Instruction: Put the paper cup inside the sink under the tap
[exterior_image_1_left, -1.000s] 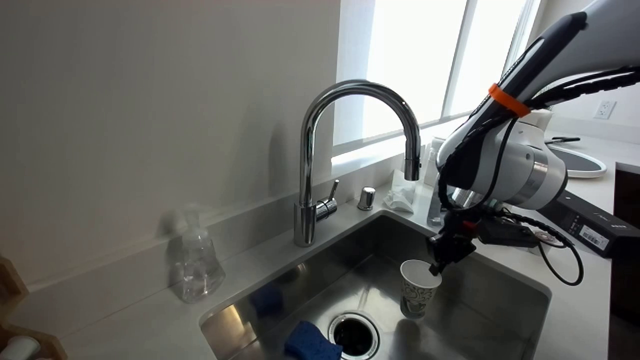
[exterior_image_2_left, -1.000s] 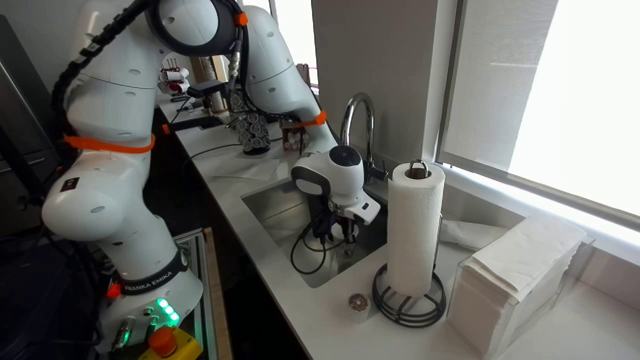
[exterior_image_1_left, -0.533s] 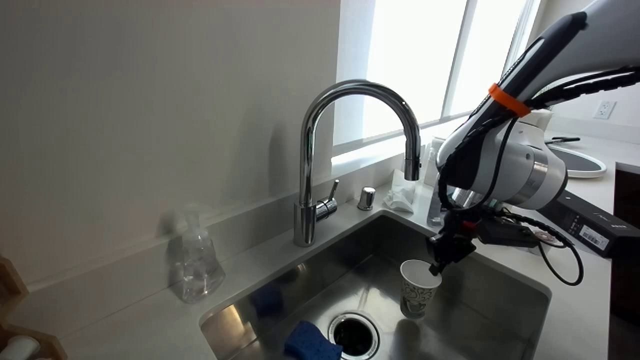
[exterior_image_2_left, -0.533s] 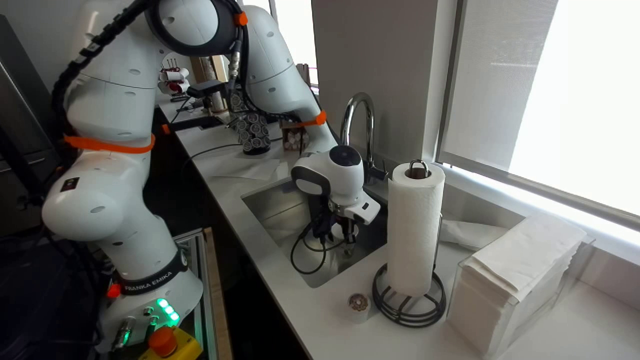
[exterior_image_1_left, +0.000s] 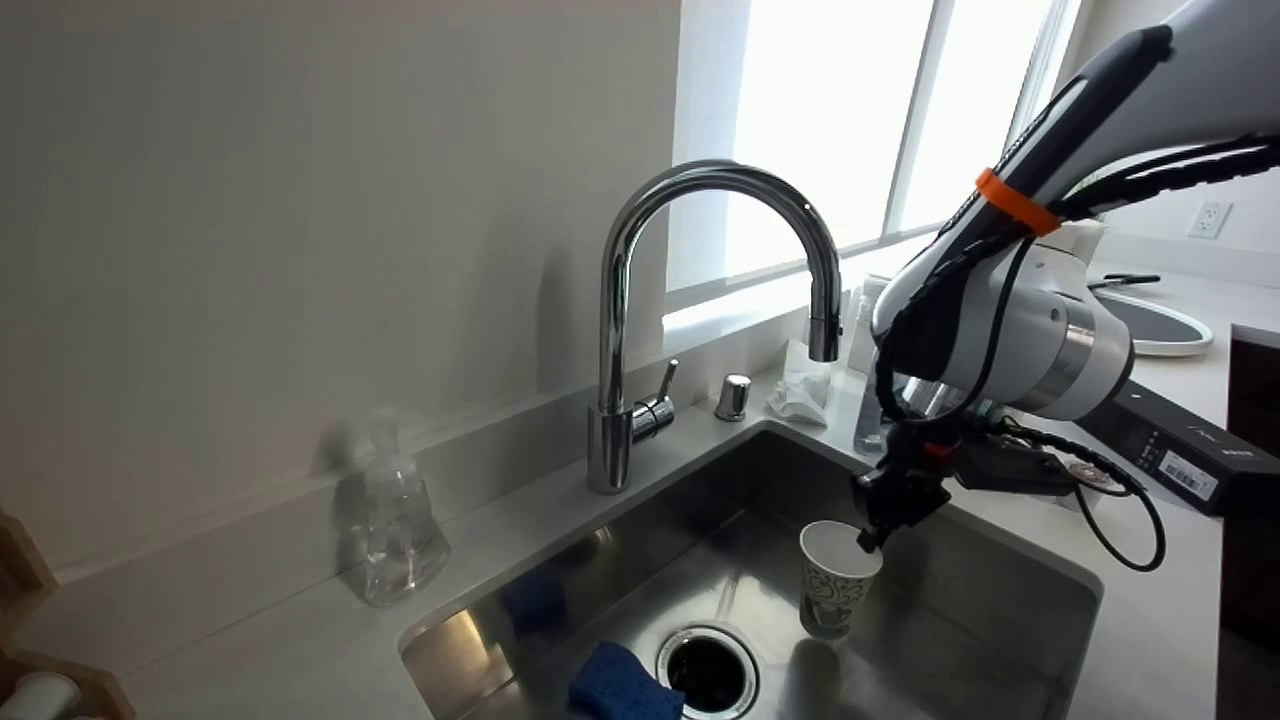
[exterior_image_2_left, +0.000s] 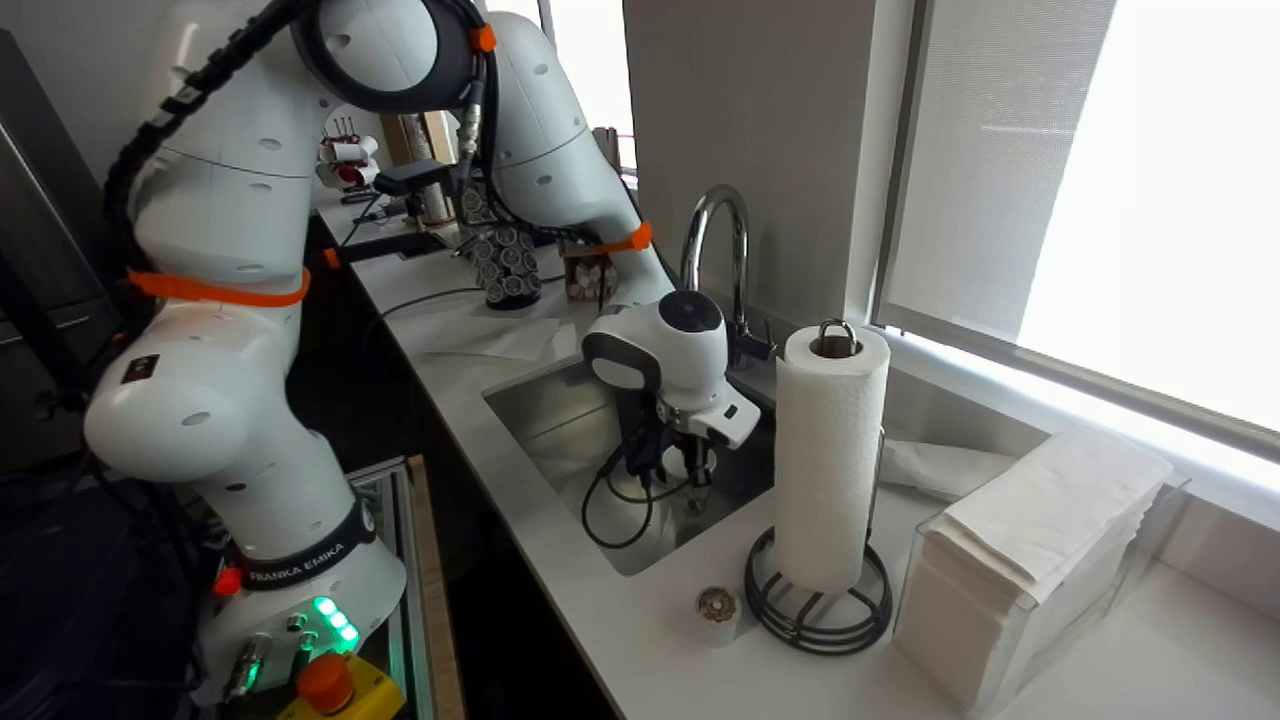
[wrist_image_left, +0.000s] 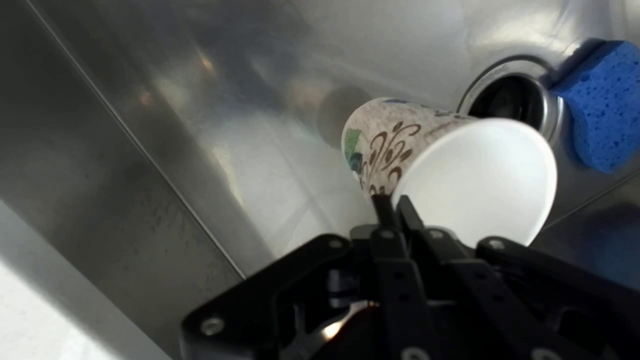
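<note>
The paper cup (exterior_image_1_left: 838, 588) is white inside with a brown and green printed pattern outside. It is inside the steel sink (exterior_image_1_left: 1010, 625), mouth up, beside the drain (exterior_image_1_left: 707, 672). I cannot tell whether its base touches the floor. My gripper (wrist_image_left: 393, 201) is shut on the cup's rim, one finger inside and one outside; the cup's white inside (wrist_image_left: 480, 180) faces the wrist camera. In an exterior view the gripper (exterior_image_1_left: 872, 540) comes from the right. The chrome tap (exterior_image_1_left: 725, 176) arches over the sink; its spout end appears above the cup. In an exterior view the arm partly hides the cup (exterior_image_2_left: 676, 464).
A blue sponge (exterior_image_1_left: 622, 684) lies by the drain. A clear bottle (exterior_image_1_left: 400, 530) stands on the counter beside the sink. A paper-towel roll (exterior_image_2_left: 832, 470), a small pod (exterior_image_2_left: 717, 612) and a napkin stack (exterior_image_2_left: 1040, 560) stand on the counter. A black box (exterior_image_1_left: 1180, 450) lies behind the arm.
</note>
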